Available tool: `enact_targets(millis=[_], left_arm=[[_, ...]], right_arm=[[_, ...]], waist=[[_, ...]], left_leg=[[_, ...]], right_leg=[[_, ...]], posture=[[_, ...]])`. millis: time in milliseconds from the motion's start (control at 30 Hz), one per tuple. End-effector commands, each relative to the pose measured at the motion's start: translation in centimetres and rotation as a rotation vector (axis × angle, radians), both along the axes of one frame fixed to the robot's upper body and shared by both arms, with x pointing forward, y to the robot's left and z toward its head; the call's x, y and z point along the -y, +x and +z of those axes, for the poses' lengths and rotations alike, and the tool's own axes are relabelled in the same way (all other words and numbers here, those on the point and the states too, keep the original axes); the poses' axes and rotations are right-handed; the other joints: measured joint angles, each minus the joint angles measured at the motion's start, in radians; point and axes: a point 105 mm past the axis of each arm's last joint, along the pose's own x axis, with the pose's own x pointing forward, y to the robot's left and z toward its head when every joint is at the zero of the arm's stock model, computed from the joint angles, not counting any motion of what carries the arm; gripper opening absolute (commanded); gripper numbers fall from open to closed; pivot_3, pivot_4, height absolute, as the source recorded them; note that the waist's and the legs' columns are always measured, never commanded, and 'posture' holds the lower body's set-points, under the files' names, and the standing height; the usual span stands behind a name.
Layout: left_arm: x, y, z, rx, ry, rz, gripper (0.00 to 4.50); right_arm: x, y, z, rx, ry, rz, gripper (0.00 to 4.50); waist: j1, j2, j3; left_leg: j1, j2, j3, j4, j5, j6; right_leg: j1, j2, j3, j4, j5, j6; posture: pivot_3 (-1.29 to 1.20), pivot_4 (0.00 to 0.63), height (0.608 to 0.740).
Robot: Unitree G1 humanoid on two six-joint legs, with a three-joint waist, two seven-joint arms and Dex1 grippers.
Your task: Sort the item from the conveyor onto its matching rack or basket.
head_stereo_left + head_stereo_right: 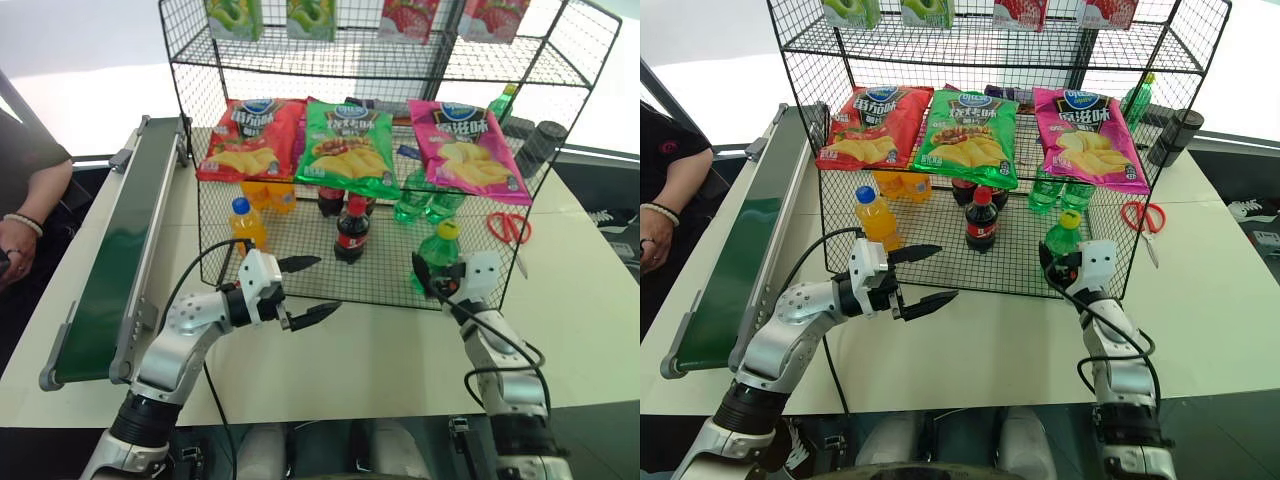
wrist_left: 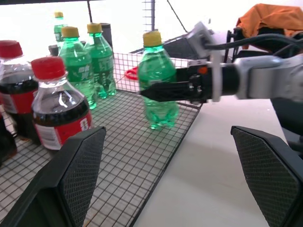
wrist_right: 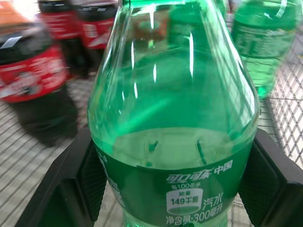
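Left eye view, basket edge: the right gripper (image 1: 432, 276) is clamped on the green soda bottle (image 1: 438, 255), upright at the bottom basket (image 1: 300, 285)'s front right corner, over the mesh floor.
Open room: bare mesh lies between that bottle and the cola bottle (image 1: 351, 230); the white worktop (image 1: 380, 350) in front is bare.
Left gripper (image 1: 309, 290): jaws spread wide, holding nothing, just before the basket's front wall.
Conveyor (image 1: 110, 270): well left.
Bottle look: clear green, yellow cap, green label with white print.

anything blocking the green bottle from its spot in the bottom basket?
Nothing visible. The right gripper is shut on the green soda bottle, which already stands upright at the bottom basket's front right corner. The other green bottles stand further back.
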Motion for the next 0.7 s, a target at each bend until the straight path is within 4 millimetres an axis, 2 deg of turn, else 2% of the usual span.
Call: enact_targets(millis=[33,233,400,467,500,700], left_arm=[[0.4,-0.4,0.9,0.026,-0.024,-0.017,4.48],[0.6,-0.5,1.1,0.021,-0.033,-0.020,4.48],[0.7,-0.6,1.1,0.024,-0.031,-0.019,4.48],[0.7,-0.6,1.1,0.024,-0.031,-0.017,4.50],[0.7,-0.6,1.1,0.024,-0.031,-0.017,4.50],[0.7,-0.7,1.0,0.023,-0.027,-0.022,4.50]], right_arm=[[0.5,1.1,2.0,0.109,-0.006,-0.032,3.07],[1.0,2.9,1.4,0.112,0.023,-0.077,3.07],[1.0,3.1,1.4,0.118,0.037,-0.064,3.07],[0.9,3.0,1.3,0.118,0.036,-0.053,4.12],[0.8,2.9,1.4,0.120,0.030,-0.048,4.48],[0.9,2.1,2.0,0.143,-0.013,-0.049,4.48]], waist=[[0.001,0.000,0.000],[0.000,0.000,0.000],[0.001,0.000,0.000],[0.000,0.000,0.000],[0.000,0.000,0.000],[0.001,0.001,0.000]], left_leg=[[0.000,0.000,0.000,0.000,0.000,0.000],[0.000,0.000,0.000,0.000,0.003,-0.005],[0.000,0.000,0.000,0.000,0.003,-0.005],[0.000,0.000,0.000,0.000,0.003,-0.005],[0.000,0.000,0.000,0.000,0.003,-0.005],[0.000,0.000,0.000,0.000,0.003,-0.005]], right_leg=[[0.000,0.000,0.000,0.000,0.000,0.000],[0.000,0.000,0.000,0.000,0.000,0.000],[0.000,0.000,0.000,0.000,0.000,0.000],[0.000,0.000,0.000,0.000,0.000,0.000],[0.000,0.000,0.000,0.000,0.000,0.000],[0.000,-0.001,0.000,0.000,0.000,0.000]], posture=[[0.00,0.150,0.732],[0.00,0.150,0.732],[0.00,0.150,0.732],[0.00,0.150,0.732],[0.00,0.150,0.732],[0.00,0.150,0.732]])
